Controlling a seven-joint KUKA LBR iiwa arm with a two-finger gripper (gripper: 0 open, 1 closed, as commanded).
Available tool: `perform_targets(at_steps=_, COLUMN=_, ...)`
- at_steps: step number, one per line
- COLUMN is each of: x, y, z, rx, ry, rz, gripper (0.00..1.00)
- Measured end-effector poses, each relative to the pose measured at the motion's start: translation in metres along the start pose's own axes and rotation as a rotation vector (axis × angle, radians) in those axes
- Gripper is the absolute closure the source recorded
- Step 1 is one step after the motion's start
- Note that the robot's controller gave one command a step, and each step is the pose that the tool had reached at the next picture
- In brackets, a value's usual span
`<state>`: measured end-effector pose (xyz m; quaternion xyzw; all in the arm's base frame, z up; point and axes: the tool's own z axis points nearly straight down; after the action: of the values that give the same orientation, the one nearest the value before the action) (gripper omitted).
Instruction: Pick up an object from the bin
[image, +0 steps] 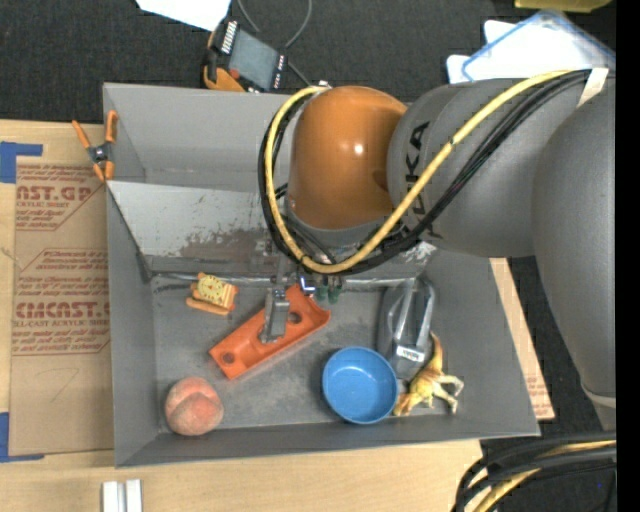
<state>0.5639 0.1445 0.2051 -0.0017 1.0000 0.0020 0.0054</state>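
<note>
Lying in bin (170, 210): orange tool (243, 353), blue bowl (359, 386).

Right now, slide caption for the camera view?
Gripper over an orange bar mid-bin, blue bowl and peach ball nearby.

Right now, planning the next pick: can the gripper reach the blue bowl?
Probably yes: nothing covers the blue bowl, and the gripper hangs nearby over the orange block.

A robotics lab: a cable-hung robot arm (500, 170) reaches into a grey metal bin (130, 320)
</note>
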Motion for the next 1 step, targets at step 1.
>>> perform_targets(at_steps=1, x=0.0078, y=-0.009, z=0.0321, rx=0.001, ry=0.002, rz=-0.419, gripper=0.0)
